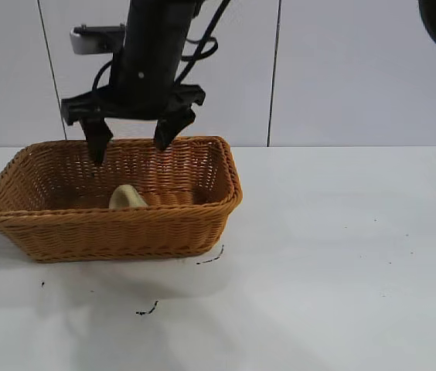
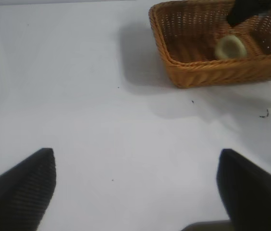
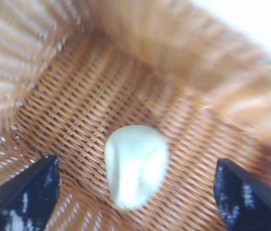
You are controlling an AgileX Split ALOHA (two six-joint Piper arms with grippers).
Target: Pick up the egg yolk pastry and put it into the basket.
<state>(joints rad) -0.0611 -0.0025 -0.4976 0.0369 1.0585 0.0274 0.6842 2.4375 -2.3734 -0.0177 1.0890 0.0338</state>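
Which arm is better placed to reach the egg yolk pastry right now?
Right. The right tool hangs open directly above the egg yolk pastry, which lies inside the basket. The left tool, also open, hovers over bare table, well away from the basket.

The basket [image 1: 164, 224] is orange-brown wicker, tight horizontal weave on the sides with a braided rim in the same shade. Inside, the egg yolk pastry [image 1: 127, 198] is a pale yellow-green, almost cream up close, plain with no markings. The gripper [image 1: 131, 141] above it is matte black. The table [image 1: 342, 255] is plain white with a few tiny black specks and squiggles, and the wall [image 1: 349, 69] behind is pale grey-white panels split by thin dark seams.
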